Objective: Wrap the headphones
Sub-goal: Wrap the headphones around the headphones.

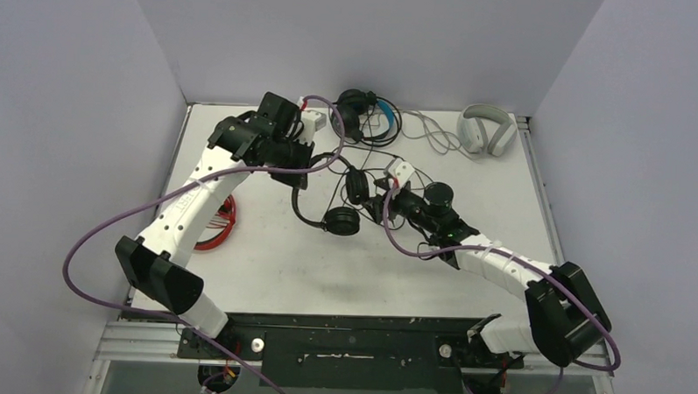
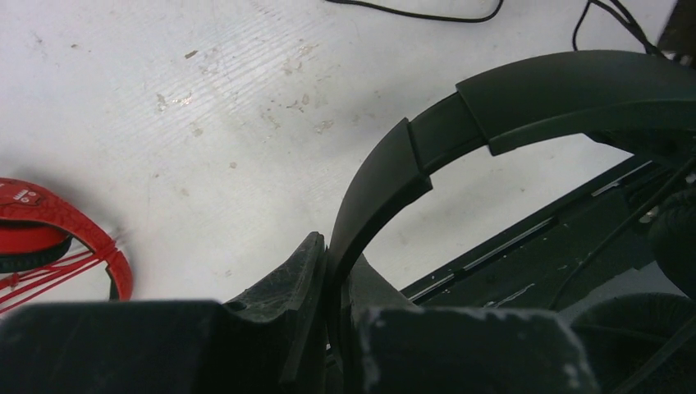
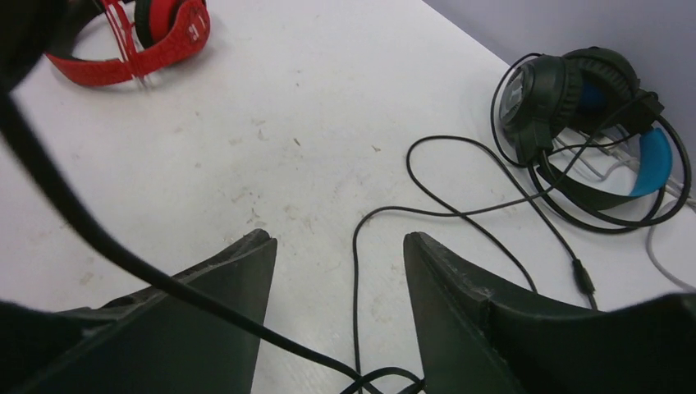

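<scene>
Mid-wrap on small black headset [image 1: 340, 219], mid-bench.
Left gripper [image 2: 328, 254] clamped on headband [image 2: 492, 98]; right gripper [image 3: 338, 246] jaws apart over loose cable [image 3: 358, 271]. Needed next, likely: cable pinched, wound round band.

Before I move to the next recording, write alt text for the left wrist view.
The left gripper is shut on the headband of the black headphones, which arcs up and right. Red headphones lie at the left edge on the scuffed white table.
</scene>
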Robot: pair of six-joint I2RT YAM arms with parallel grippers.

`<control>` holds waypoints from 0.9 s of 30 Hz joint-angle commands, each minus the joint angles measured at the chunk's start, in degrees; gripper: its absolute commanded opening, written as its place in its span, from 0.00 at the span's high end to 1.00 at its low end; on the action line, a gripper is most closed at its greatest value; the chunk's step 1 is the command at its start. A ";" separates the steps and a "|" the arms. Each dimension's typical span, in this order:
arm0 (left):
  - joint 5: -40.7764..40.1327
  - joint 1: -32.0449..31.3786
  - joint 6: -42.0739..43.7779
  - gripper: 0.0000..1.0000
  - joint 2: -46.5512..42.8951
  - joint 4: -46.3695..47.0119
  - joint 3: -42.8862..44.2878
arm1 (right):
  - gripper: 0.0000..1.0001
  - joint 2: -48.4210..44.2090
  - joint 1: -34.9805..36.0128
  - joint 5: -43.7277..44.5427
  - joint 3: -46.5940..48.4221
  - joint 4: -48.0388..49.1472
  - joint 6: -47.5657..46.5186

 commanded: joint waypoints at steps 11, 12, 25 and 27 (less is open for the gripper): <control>23.95 3.37 -19.10 1.00 -3.72 18.32 8.22 | 0.58 15.38 -0.12 -20.42 -1.28 36.53 19.55; 24.72 3.83 -20.60 1.00 -3.79 19.92 8.94 | 0.58 16.45 0.21 -20.72 -1.49 37.86 20.39; 20.58 14.42 -30.24 1.00 -1.16 26.36 16.87 | 0.90 17.52 7.43 -20.06 -4.83 43.57 26.07; 20.07 15.15 -30.81 1.00 -0.85 26.74 16.42 | 1.00 16.33 8.73 -19.61 -5.48 42.02 25.89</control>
